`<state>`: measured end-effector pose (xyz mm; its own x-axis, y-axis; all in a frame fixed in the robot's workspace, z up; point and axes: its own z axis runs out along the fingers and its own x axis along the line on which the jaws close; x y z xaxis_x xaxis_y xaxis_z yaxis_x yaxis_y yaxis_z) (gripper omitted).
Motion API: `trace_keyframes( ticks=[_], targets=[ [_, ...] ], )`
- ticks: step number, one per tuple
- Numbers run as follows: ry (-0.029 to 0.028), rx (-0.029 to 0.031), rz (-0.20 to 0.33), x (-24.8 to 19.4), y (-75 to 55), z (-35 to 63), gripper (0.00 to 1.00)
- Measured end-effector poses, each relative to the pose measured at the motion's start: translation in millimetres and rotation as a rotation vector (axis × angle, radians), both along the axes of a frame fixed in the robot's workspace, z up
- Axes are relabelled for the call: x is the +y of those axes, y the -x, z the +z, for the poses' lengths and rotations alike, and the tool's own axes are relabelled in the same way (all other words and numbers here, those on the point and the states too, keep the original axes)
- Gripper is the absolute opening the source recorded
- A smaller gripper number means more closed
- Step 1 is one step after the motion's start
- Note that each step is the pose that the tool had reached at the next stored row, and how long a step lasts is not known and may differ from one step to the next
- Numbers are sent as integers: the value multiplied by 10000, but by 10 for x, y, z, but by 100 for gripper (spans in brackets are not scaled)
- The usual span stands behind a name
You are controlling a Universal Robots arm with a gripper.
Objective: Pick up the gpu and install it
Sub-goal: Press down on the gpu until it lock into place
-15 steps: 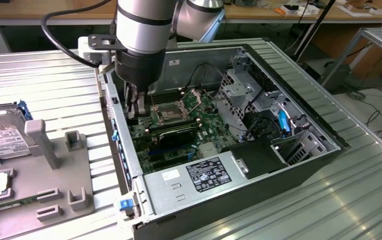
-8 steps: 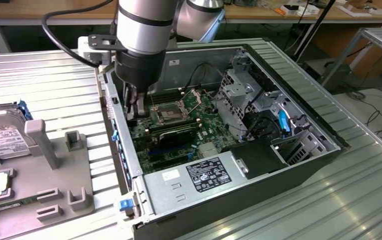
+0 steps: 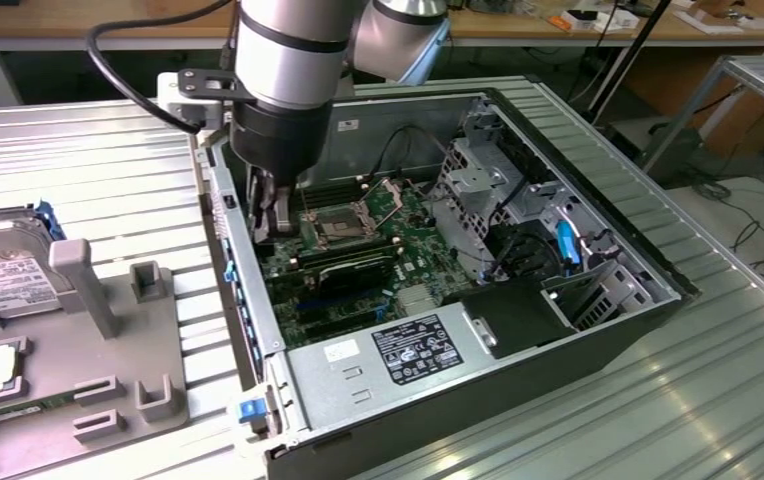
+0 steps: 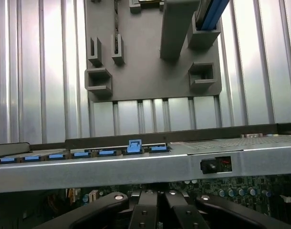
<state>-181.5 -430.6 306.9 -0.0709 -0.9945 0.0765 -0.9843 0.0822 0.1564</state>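
Ribbed metal table [image 3: 702, 380] carrying an open computer case [image 3: 622, 330] and, toward the exterior view's left, a grey parts tray [image 3: 115, 330].

Seen from outside: gripper [image 3: 266, 225] lowered inside the case beside its slotted rear wall, fingers pressed together. Just past the tips, gpu [image 3: 349, 268] standing on edge on the motherboard [image 3: 402, 215], long axis running from that rear wall toward the drive bays; contact unclear.

Seen from the wrist: gripper [image 4: 157, 202] closed above the board, tray [image 4: 145, 81] beyond the wall.

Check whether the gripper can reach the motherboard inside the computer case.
Probably yes: the case is open on its side, and the gripper hangs inside it just over the motherboard, beside the CPU socket, with nothing seen between them.
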Motion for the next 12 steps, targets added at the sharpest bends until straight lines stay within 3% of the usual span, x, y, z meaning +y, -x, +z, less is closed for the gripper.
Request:
trace_keyframes(
  ticks=[3,7,8,9,12],
  targets=[
    [-1,1,1,12,-33,0,11],
    [-2,67,1,20,-106,2,11],
    [-1,96,1,20,-112,3,11],
    [3,212,1,20,-118,2,11],
    [10,281,0,20,-117,23,11]
  ],
)
